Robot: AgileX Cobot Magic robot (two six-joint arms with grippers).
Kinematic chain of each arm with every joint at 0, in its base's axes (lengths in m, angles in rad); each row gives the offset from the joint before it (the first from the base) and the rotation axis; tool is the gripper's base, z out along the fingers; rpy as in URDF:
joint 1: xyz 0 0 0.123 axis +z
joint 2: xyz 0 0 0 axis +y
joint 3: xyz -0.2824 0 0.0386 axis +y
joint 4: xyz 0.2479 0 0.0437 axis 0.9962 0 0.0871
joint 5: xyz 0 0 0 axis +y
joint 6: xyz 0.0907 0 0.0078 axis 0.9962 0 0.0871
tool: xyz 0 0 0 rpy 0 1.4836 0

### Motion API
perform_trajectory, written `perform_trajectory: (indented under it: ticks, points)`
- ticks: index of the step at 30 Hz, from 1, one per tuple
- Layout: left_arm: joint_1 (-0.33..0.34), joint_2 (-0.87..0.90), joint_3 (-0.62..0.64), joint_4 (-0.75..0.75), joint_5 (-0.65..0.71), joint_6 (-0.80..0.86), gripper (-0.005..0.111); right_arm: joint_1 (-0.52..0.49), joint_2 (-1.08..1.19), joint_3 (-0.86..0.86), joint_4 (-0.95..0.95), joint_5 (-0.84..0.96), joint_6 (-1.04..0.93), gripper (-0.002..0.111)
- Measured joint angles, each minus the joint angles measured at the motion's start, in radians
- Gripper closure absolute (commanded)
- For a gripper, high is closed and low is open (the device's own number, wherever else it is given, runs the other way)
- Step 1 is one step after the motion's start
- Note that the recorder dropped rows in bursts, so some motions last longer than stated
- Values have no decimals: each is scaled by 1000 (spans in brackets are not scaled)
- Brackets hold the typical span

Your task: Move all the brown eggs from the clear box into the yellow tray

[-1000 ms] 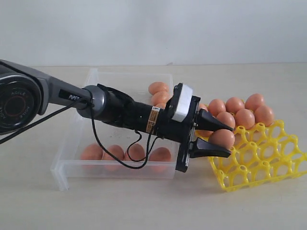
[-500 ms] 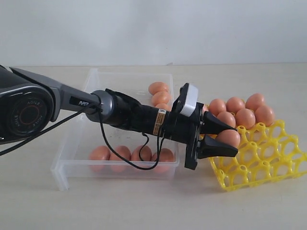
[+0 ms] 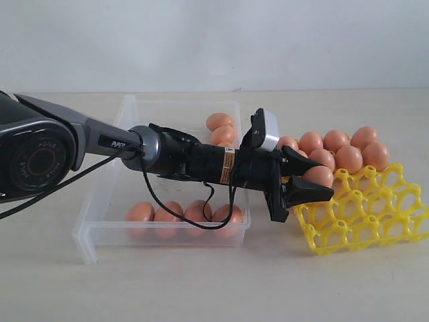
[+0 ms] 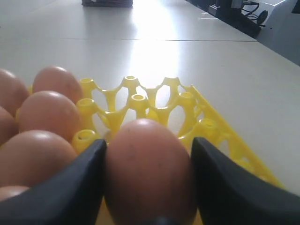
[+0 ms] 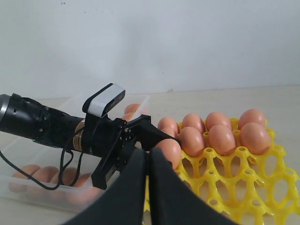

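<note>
1. Presently, the left end effector [image 3: 315, 181] is clamped on one brown egg, the held egg [image 3: 318, 176]. Its two black fingers [image 4: 79, 183] are pressed against the egg's opposite sides.
2. The held egg is already down at a cup of the yellow tray [image 3: 365, 228], at the tray corner nearest the clear box [image 3: 107, 201]. The empty cups are judged to lie below it and a little ahead, so letting go is called for.
3. The egg's long axis appears to run roughly along the fingers, though this cannot be settled firmly.
4. The tray's far rows are filled with seated eggs [image 3: 348, 157]; its near rows are seen empty.
5. More brown eggs [image 3: 181, 213] are left in the clear box, some along its near wall and some at its far side.
6. The right end effector [image 5: 149, 161] is closed on nothing and is held back from the tray. The left one is far the nearer.
7. The cup directly beneath the held egg is hidden by egg and fingers in the wrist view. The far eggs in the box are partly covered by the arm, so no count can be made. Box and tray both rest on the counter [image 3: 201, 288].
</note>
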Motion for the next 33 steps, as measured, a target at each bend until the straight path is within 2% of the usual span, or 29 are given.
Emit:
perform_trajectory:
  ticks: [2, 4, 9, 16, 26, 29, 33]
  points:
    - [0, 0, 0, -9, 10, -4, 56, 0, 0, 0, 0, 0, 0, 108]
    - [0, 0, 0, -12, 21, -20, 47, 0, 0, 0, 0, 0, 0, 108]
    - [0, 0, 0, -22, 42, -33, 43, 0, 0, 0, 0, 0, 0, 108]
    - [0, 0, 0, -31, 48, -33, 31, 0, 0, 0, 0, 0, 0, 108]
    - [0, -35, 6, -143, 148, 147, 31, 0, 0, 0, 0, 0, 0, 108]
    - [2, -105, 6, -240, 171, 303, 31, 0, 0, 0, 0, 0, 0, 108]
    - [8, -177, 6, -339, 179, 389, 31, 0, 0, 0, 0, 0, 0, 108]
